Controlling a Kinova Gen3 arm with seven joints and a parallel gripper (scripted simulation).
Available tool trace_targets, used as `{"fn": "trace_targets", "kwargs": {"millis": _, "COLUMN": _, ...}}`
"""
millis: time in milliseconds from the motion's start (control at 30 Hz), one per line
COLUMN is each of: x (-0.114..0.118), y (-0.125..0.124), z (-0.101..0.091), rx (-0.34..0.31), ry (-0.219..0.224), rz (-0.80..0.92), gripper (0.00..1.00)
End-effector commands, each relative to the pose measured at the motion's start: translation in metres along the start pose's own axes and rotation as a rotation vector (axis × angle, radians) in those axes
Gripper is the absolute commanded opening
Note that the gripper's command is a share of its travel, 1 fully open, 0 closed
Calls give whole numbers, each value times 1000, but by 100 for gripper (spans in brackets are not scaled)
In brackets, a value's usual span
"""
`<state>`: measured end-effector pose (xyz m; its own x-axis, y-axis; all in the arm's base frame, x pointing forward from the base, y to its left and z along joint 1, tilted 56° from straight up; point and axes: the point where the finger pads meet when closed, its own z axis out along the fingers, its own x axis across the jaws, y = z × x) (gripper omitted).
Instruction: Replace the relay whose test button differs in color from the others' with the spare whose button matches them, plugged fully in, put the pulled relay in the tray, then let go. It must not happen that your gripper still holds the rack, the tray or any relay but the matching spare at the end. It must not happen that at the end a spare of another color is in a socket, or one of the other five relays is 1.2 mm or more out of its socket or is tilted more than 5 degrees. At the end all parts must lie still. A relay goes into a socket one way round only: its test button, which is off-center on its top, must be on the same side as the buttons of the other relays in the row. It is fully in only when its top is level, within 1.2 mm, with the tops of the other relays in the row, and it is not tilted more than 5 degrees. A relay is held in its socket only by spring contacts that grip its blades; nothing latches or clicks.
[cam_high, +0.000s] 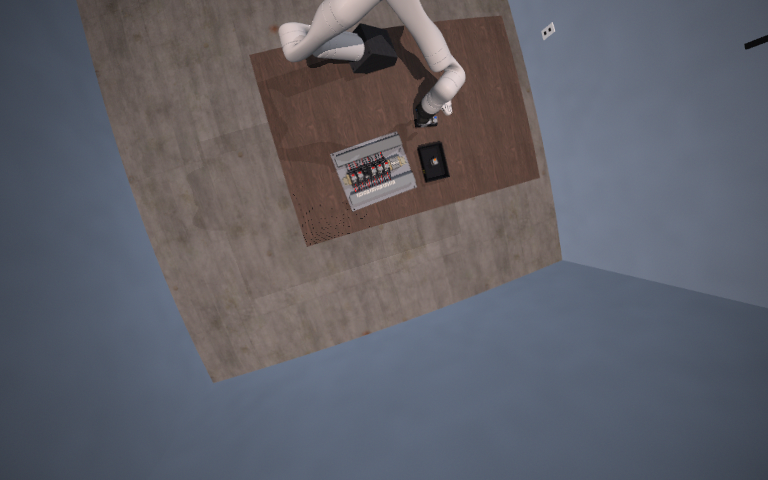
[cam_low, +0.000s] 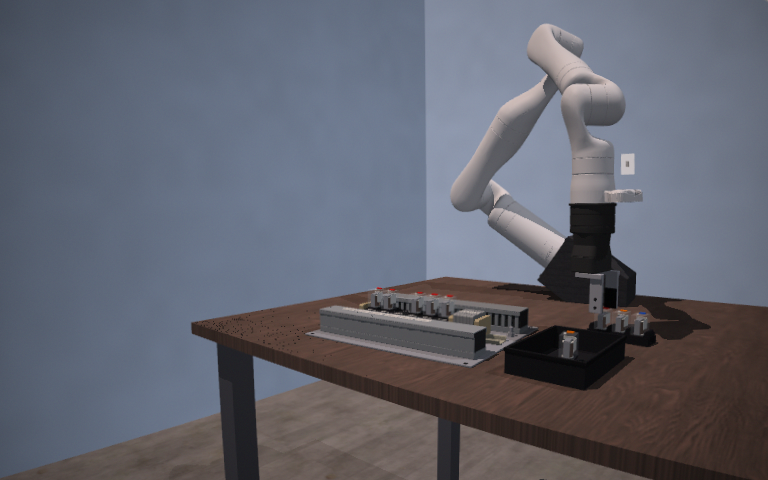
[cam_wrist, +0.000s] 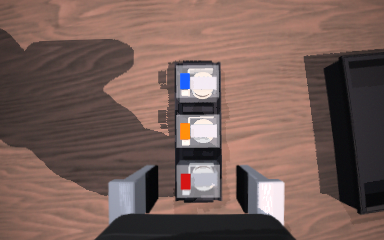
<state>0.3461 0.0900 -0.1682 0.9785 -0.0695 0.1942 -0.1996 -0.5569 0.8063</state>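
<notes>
The spare holder (cam_wrist: 199, 154) (cam_low: 642, 339) carries a red-button spare (cam_wrist: 204, 181), an orange-button spare (cam_wrist: 202, 131) (cam_low: 621, 322) and a blue-button spare (cam_wrist: 203, 83) (cam_low: 640, 325). My gripper (cam_wrist: 197, 182) is open; in the wrist view its fingers stand left and right of the red-button spare, with gaps and no visible contact. The pulled relay (cam_low: 569, 346) (cam_high: 434, 161), with an orange button, stands upright in the black tray (cam_low: 540, 362) (cam_wrist: 344, 135). The row on the panel shows several red-button relays (cam_low: 416, 305) and a gap among them. The socket in that gap is hidden in the exterior view.
The grey panel (cam_low: 396, 347) has raised wire ducts (cam_low: 396, 326) along both sides of the relay row, and terminal blocks (cam_low: 470, 316) near its end. The tray stands next to the panel, beside the spare holder.
</notes>
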Motion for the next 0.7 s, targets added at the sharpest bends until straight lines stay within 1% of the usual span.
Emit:
{"fn": "trace_targets", "kwargs": {"millis": 0, "x": 0, "y": -1, "z": -2, "rx": 2, "ry": 1, "rz": -1, "gripper": 100}}
{"fn": "trace_targets", "kwargs": {"millis": 433, "x": -1, "y": -2, "z": -9, "rx": 3, "ry": -1, "rz": -3, "gripper": 100}}
{"fn": "trace_targets", "kwargs": {"millis": 500, "x": -1, "y": -2, "z": -9, "rx": 3, "ry": -1, "rz": -3, "gripper": 100}}
{"fn": "trace_targets", "kwargs": {"millis": 533, "x": -1, "y": -2, "z": -6, "rx": 3, "ry": -3, "rz": -3, "gripper": 100}}
{"fn": "trace_targets", "kwargs": {"millis": 667, "x": -1, "y": -2, "z": -7, "rx": 3, "ry": -2, "rz": -3, "gripper": 100}}
